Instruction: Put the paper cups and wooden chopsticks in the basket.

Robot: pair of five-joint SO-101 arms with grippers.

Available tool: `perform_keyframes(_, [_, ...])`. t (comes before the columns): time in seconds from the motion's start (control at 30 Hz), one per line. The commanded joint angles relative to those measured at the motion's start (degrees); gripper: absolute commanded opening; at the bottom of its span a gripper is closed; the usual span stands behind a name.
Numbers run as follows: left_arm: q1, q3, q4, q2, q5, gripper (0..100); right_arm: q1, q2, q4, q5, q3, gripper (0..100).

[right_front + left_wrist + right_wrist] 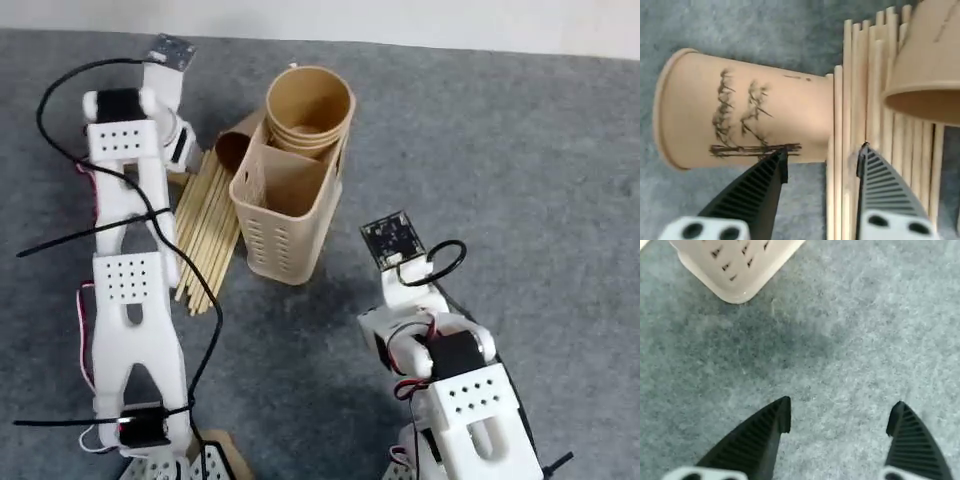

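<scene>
Paper cups (308, 105) stand stacked in the far compartment of the basket (285, 235); another cup (745, 110) lies on its side on the carpet (520, 150) at the basket's far left, base against the wooden chopsticks (865, 100), and the left wrist view shows its inked tree sketch, which the high view hides. Left gripper (822, 150) hangs partly open and empty over cup and chopsticks; right gripper (841, 402) gapes wide and empty above carpet near the basket's foot.

Grey carpeted table (540, 170), pale slotted basket (285, 225) standing on it near the middle, bundle of wooden chopsticks (205, 235) lying flat just beside the basket, paper cup (750, 107) on its side touching the chopsticks.
</scene>
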State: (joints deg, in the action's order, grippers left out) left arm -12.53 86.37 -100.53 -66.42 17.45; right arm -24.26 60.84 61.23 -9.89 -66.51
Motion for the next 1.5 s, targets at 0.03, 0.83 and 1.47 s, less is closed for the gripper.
perform_keyframes(0.03, [-0.7,5.6,-0.4,7.3,0.4,25,0.0,0.9,-0.7,-0.4,0.3,31.0])
perform_keyframes(0.83, [7.3,6.2,0.0,7.3,18.4,28,-0.3,0.9,-1.3,-0.6,0.2,31.0])
perform_keyframes(1.47, [8.6,6.3,26.6,-9.7,17.1,7,-0.3,0.8,-4.3,-0.6,-2.6,31.0])
